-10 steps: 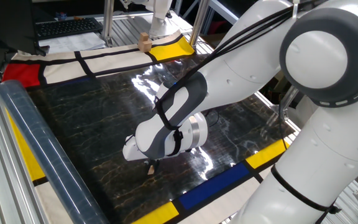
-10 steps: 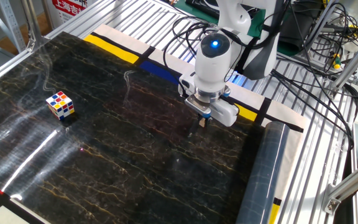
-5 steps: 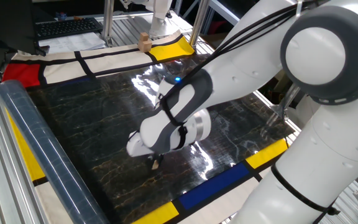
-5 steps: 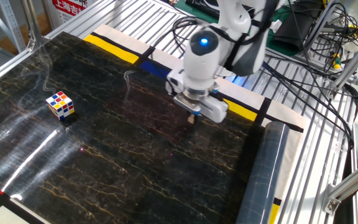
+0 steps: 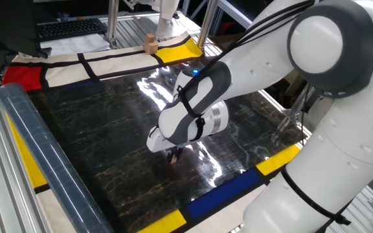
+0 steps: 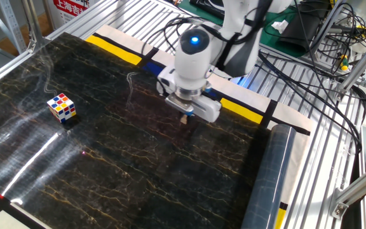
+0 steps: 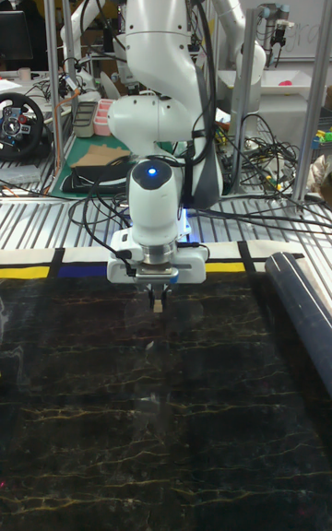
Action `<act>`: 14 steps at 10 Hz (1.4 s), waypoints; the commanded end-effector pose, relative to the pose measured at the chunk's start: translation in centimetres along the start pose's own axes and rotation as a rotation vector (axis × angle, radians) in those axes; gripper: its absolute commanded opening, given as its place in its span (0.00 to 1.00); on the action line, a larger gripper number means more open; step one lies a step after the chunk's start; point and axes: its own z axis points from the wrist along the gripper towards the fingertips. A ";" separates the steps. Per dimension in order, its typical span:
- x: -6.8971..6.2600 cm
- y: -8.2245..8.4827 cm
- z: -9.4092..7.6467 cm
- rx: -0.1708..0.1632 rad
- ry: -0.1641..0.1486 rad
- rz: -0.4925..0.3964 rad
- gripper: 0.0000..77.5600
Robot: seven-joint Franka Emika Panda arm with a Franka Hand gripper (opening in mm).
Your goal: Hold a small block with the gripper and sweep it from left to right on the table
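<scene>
The small block (image 7: 159,306) is a tiny tan cube pinched in the tips of the gripper (image 7: 159,300), which points straight down and is shut on it. The block sits at or just above the black marble table (image 7: 138,420); I cannot tell whether it touches. In one fixed view the gripper (image 5: 173,154) hangs under the white wrist near the table's front middle, and the block (image 5: 176,158) barely shows. In the other fixed view the gripper (image 6: 184,117) holds the block (image 6: 184,119) near the blue and yellow border.
A multicoloured puzzle cube (image 6: 61,107) lies on the table (image 6: 107,165) far from the gripper. A larger tan wooden block (image 5: 150,43) stands on the white border at the back. A long clear plastic roll (image 5: 44,162) (image 6: 269,184) lies along one table edge.
The gripper, still shut on the small block, has slid low across the table away from the plastic roll, toward the side with the puzzle cube.
</scene>
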 end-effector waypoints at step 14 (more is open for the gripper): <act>-0.4 -0.4 0.0 0.003 0.012 0.001 0.01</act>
